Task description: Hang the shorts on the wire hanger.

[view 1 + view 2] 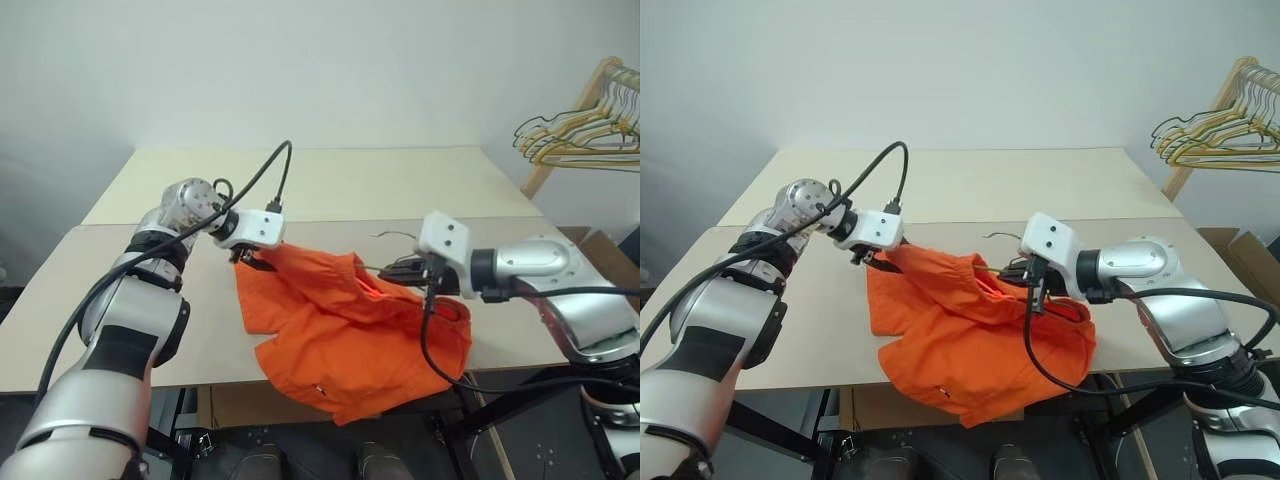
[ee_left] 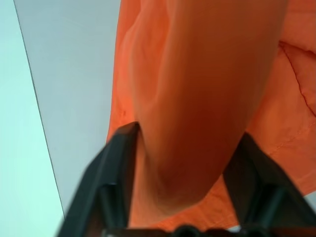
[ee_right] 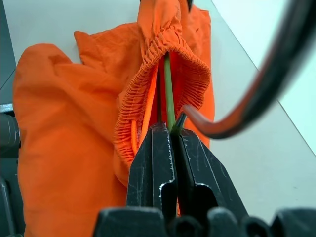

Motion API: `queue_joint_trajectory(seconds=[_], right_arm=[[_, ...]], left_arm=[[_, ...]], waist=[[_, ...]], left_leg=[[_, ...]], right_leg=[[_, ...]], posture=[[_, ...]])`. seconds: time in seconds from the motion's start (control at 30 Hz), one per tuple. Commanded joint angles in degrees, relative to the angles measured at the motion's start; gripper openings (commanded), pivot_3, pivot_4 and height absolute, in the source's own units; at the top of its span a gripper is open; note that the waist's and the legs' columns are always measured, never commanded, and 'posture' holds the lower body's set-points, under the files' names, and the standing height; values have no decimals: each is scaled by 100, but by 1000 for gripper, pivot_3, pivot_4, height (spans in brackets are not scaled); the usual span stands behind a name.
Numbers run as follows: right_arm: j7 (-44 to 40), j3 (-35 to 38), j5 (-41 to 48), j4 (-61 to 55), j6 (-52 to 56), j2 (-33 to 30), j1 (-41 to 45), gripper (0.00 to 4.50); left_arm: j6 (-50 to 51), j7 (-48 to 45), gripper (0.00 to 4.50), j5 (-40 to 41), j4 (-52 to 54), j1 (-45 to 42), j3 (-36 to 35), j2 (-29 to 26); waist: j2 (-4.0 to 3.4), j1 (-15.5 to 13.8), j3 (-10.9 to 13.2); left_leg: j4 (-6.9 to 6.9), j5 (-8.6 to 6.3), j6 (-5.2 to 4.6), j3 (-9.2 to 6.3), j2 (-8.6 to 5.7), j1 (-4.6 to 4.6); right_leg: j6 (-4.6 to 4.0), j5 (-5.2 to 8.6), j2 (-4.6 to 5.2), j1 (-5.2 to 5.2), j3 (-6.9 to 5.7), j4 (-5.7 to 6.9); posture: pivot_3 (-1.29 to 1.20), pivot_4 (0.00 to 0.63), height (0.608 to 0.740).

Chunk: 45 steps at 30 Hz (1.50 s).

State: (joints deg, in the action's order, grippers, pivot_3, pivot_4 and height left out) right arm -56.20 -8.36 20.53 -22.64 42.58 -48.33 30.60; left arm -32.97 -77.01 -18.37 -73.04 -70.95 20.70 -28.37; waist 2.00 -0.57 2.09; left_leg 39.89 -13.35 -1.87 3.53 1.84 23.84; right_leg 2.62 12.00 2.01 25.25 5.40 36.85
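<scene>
Two black-fingered grippers are at the bright orange fabric shorts (image 1: 345,330) over the beige table's (image 1: 330,185) front edge: the left gripper (image 2: 182,192) is straddling a fold, the right gripper (image 3: 170,148) is pinching the thin olive-grey wire hanger (image 3: 168,89) entering the waistband.

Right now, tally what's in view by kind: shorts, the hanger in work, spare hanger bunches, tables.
Shorts: 1
Wire hanger, inside the waistband: 1
Spare hanger bunch: 1; single hangers in it cannot be counted
Tables: 2
Total: 5
</scene>
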Motion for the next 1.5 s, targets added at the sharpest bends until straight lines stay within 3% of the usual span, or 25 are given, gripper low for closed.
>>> queue_joint_trajectory(seconds=[0.03,0.13,0.17,0.57,0.87,1.1,1.2,1.5], right_arm=[[17,290,116,-186,45,-94,101,0],[18,298,153,-176,63,-113,103,0],[21,292,160,-158,65,-118,113,0],[434,-501,-652,192,260,-202,-1,0],[1067,-134,-596,497,592,463,67,0],[844,-371,-939,410,157,-47,-449,0],[970,-281,-953,548,48,64,-495,0],[517,-266,-536,317,254,247,265,0]], left_arm=[[171,-3,1123,239,7,-284,-306,71],[302,-120,115,405,13,-311,-515,121],[386,-172,25,481,19,-328,-595,137],[816,-536,25,906,113,-513,-1200,-39],[865,-693,25,961,174,-416,-1344,-188],[919,-650,25,973,181,-379,-1416,-411],[952,-628,25,1009,190,-352,-1443,-453],[795,-961,25,1126,397,-41,-1385,-252]], waist=[[0,0,0],[0,0,0],[0,1,0],[0,5,0],[0,4,0],[0,-15,0],[0,-12,0],[-1,3,1]], left_leg=[[0,0,0,0,0,0],[0,0,0,0,0,0],[0,0,0,0,0,0],[0,0,0,0,0,0],[-1,0,0,-2,1,0],[-1,0,0,-2,-1,3],[1,0,0,-1,-1,1],[1,0,0,-1,3,-6]], right_leg=[[0,0,0,0,-1,0],[0,0,0,0,-1,0],[1,1,0,0,-1,-1],[1,1,0,1,-1,1],[-5,-2,-3,1,-1,3],[-4,-3,0,0,-1,-1],[4,2,1,-1,-1,0],[7,4,-6,0,3,12]], posture=[[22,0,740],[22,0,740],[30,0,740],[46,0,740],[57,0,740],[63,0,740],[69,0,740],[57,0,740]])
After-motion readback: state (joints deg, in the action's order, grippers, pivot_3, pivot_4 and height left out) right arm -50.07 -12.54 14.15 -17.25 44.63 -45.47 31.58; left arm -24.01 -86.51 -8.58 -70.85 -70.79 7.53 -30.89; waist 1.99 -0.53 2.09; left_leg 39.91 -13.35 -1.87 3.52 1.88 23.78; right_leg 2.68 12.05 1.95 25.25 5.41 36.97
